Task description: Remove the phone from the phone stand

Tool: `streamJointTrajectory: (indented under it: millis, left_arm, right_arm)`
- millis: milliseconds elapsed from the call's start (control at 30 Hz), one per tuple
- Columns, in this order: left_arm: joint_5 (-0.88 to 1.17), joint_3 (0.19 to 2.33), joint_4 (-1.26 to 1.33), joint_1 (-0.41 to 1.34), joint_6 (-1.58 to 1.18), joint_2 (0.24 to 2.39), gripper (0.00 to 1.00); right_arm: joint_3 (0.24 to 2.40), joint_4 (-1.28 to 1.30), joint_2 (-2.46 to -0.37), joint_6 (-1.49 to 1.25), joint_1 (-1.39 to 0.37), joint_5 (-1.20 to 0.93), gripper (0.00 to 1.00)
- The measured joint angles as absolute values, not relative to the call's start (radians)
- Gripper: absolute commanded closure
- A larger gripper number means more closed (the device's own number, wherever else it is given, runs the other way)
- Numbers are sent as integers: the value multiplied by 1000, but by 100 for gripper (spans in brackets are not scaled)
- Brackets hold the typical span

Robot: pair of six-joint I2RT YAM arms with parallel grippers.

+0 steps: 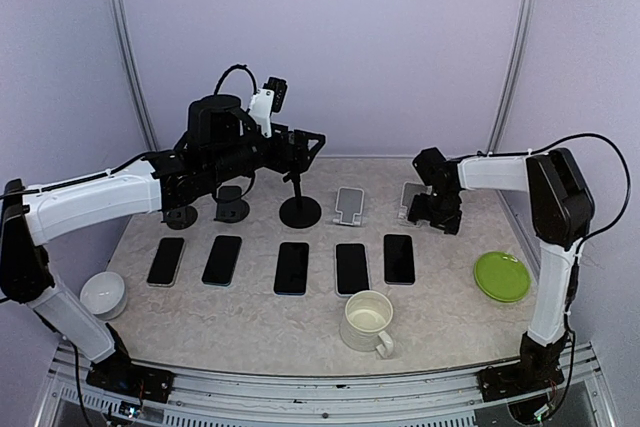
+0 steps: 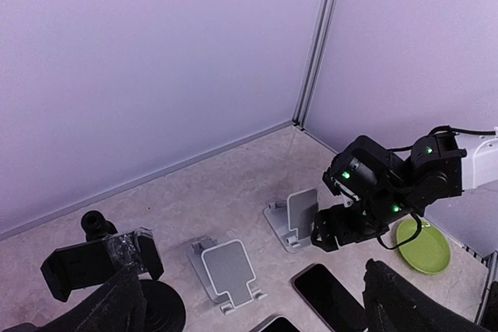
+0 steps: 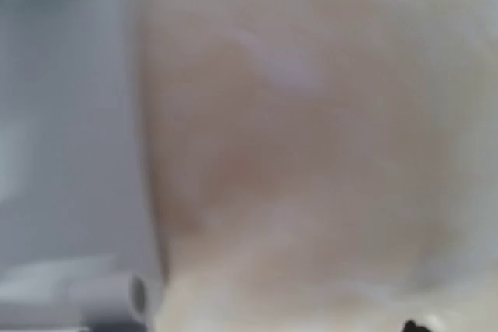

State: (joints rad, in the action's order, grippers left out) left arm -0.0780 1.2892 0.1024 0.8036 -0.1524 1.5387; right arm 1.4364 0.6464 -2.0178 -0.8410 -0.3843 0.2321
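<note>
- Top cam gives us five phones [image 1: 291,267], flat in a row on table [image 1: 440,317]; L wrist cam catches two.
- R wrist cam: blur, grey stand [image 3: 70,153] edge up close.
- L gripper [image 1: 308,145]: raised, fingers wide apart, empty.
- R gripper [image 2: 325,237]: low by grey stand; jaws mostly open.

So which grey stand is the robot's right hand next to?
The grey stand at the right end of the row. The right hand is right beside it, while the other grey stand sits farther left, toward the middle.
</note>
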Motion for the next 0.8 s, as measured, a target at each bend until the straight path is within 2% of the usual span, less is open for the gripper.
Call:
streamJointTrajectory:
  millis: [200, 433, 633, 800]
  left_arm:
    - [-77, 1289, 102, 803, -152, 1546, 6]
    - [-67, 1296, 102, 797, -151, 1548, 5]
    - [-59, 1299, 103, 797, -152, 1555, 6]
    - [-59, 1299, 103, 797, -152, 1556, 6]
  right_arm:
    - [1300, 627, -1913, -720, -326, 228, 15]
    - [1274, 531, -1819, -540, -299, 102, 0]
    - [1275, 419, -1772, -437, -321, -20, 0]
    - [1356, 415, -1835, -404, -332, -50, 0]
